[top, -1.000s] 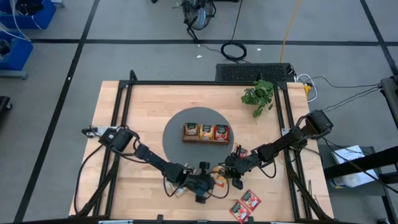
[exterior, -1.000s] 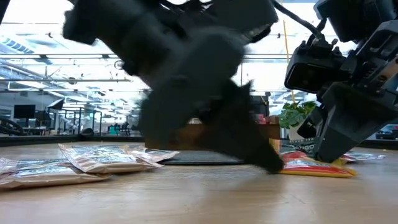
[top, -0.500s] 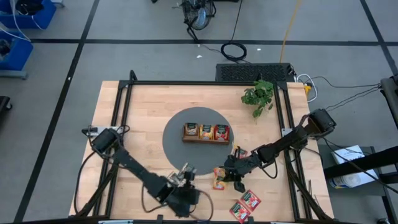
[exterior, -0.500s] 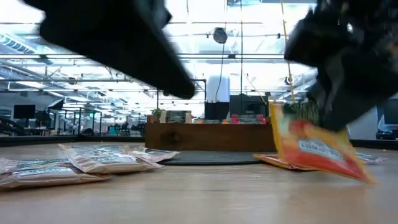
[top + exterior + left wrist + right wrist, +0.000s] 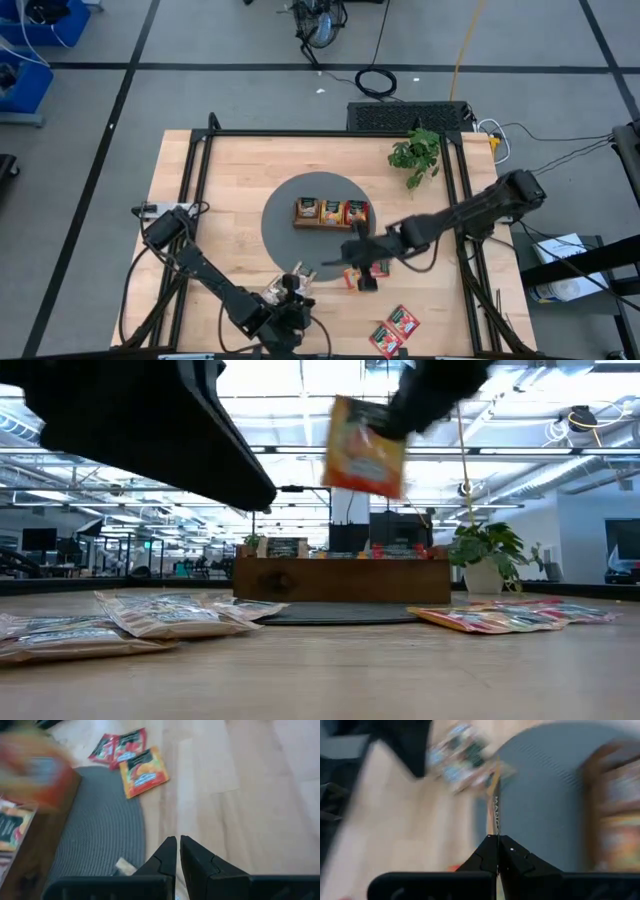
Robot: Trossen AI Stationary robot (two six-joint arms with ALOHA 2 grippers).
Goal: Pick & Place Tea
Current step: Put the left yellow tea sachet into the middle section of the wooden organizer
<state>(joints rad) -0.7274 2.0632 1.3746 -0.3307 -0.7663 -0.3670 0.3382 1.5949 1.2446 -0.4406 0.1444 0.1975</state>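
**Orange sachet lifted beside the tray**

We see the right gripper [image 5: 352,258] pinching an orange tea sachet [image 5: 365,446] in the air, at 5 o'clock of the wooden tray [image 5: 331,213]. The left gripper [image 5: 293,318], jaws nearly together and empty, waits at 6 o'clock.

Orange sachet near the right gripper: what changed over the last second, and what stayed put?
The right gripper, shut on the orange sachet, lifted it off the table toward the wooden tray. The left gripper rose a little. Beige sachets and red sachets stayed.
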